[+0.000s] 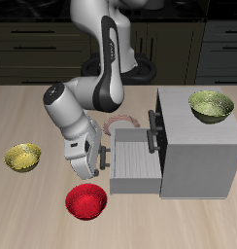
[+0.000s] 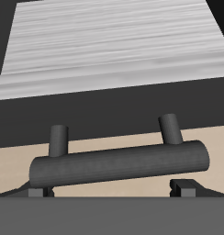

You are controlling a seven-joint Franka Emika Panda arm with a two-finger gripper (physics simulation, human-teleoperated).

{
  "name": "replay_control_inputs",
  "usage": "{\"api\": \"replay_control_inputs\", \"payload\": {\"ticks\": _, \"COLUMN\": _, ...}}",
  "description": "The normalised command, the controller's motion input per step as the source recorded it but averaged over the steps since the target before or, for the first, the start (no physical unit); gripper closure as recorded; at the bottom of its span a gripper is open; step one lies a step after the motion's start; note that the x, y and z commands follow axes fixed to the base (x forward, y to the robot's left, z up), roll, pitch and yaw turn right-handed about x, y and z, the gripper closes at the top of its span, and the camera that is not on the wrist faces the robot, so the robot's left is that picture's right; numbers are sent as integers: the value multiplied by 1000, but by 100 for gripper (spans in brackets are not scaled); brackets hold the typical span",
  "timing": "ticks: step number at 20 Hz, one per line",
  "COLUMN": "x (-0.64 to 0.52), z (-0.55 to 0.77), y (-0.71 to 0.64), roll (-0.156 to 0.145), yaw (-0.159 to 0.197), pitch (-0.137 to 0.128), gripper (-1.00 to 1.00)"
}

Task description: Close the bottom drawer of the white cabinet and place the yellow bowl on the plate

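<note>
The white cabinet (image 1: 200, 146) stands on the table. Its bottom drawer (image 1: 135, 161) is pulled out, and its striped grey inside shows in the wrist view (image 2: 112, 46). My gripper (image 1: 103, 156) is open, right at the drawer's front, with the dark bar handle (image 2: 118, 167) close before it. The fingertips (image 2: 185, 188) show wide apart, one near each end of the bar, not clamped on it. The yellow bowl (image 1: 23, 157) sits on the table, far from the cabinet. The plate (image 1: 121, 124) lies behind the open drawer, partly hidden.
A red bowl (image 1: 86, 201) sits near the table's front edge, just before my gripper. A larger olive-green-yellow bowl (image 1: 211, 105) stands on top of the cabinet. The upper drawer's handle (image 1: 152, 132) sticks out above the open drawer.
</note>
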Motion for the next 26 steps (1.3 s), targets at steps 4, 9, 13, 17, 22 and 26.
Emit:
{"api": "replay_control_inputs", "payload": {"ticks": 4, "x": -29, "z": -91, "y": 43, "roll": 6, "yaw": -9, "pitch": 8, "gripper": -100}}
{"api": "replay_control_inputs", "payload": {"ticks": 9, "x": -29, "z": -41, "y": 46, "roll": -1, "yaw": -6, "pitch": 10, "gripper": -100}}
{"api": "replay_control_inputs", "payload": {"ticks": 13, "x": 9, "z": 89, "y": 94, "roll": 8, "yaw": -5, "pitch": -10, "gripper": -100}}
{"api": "replay_control_inputs", "payload": {"ticks": 17, "x": 105, "z": 93, "y": 211, "roll": 28, "yaw": 4, "pitch": -9, "gripper": -100}}
{"api": "replay_control_inputs", "payload": {"ticks": 22, "x": 112, "z": 88, "y": 80, "roll": 18, "yaw": -8, "pitch": -13, "gripper": -100}}
{"api": "replay_control_inputs", "payload": {"ticks": 26, "x": 134, "z": 38, "y": 113, "roll": 14, "yaw": -11, "pitch": -15, "gripper": -100}}
